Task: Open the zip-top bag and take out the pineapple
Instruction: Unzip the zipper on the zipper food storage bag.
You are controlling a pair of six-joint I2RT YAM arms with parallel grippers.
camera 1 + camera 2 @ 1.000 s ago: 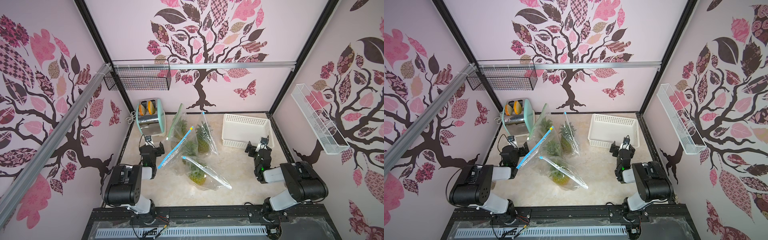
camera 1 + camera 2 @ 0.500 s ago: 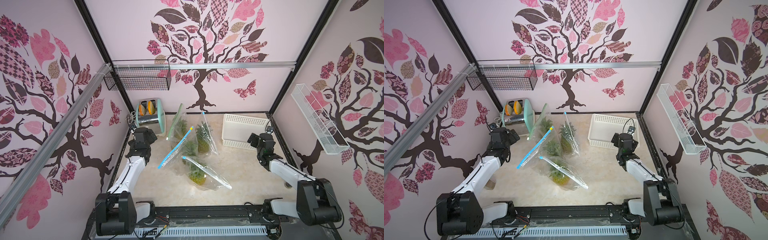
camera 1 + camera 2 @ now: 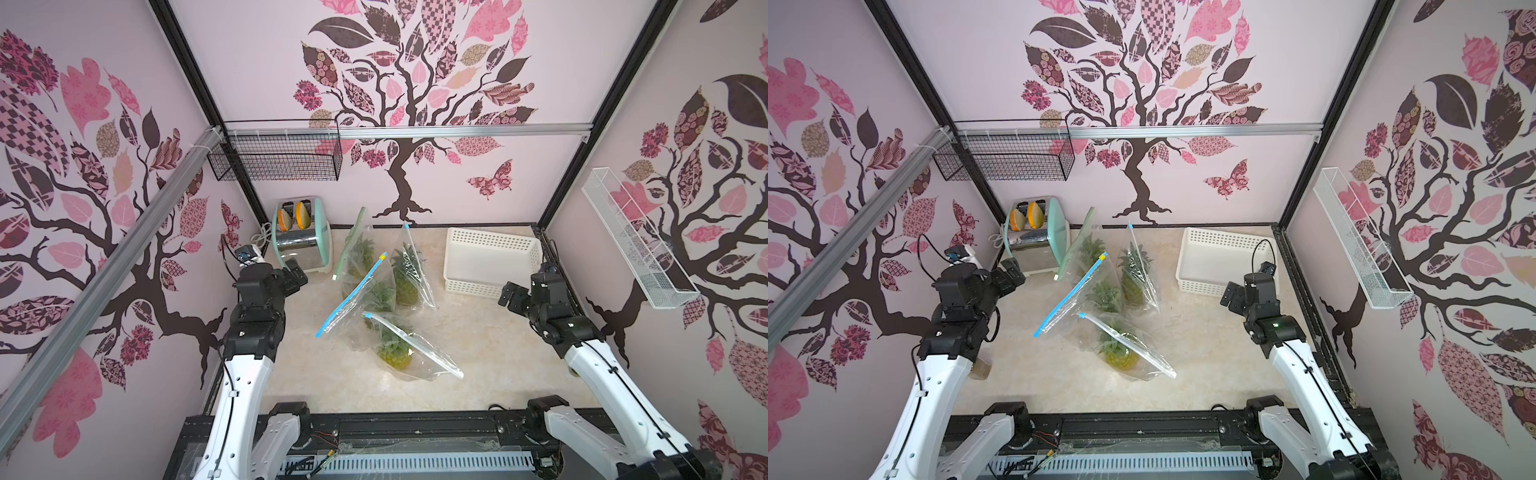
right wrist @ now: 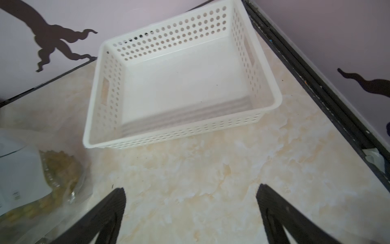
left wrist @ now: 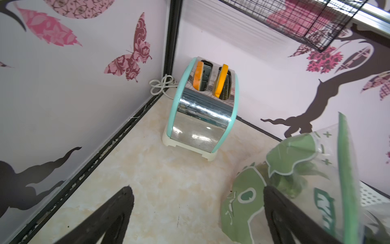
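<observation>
Several clear zip-top bags stand and lie in the middle of the table in both top views, each with a pineapple inside. The nearest bag lies flat with its pineapple showing through; another bag has a blue zip strip. My left gripper hovers open near the toaster, left of the bags, its fingers wide apart beside a green-printed bag. On the right my right gripper is open in front of the basket, holding nothing, with a bagged pineapple off to its side.
A mint and chrome toaster with two orange slices stands at the back left. A white perforated basket sits at the back right. A black wire basket hangs on the back wall; a white wire shelf hangs on the right wall.
Both arms have unfolded from a low tucked pose and reached up. The bags have not moved, and both grippers stayed open.
</observation>
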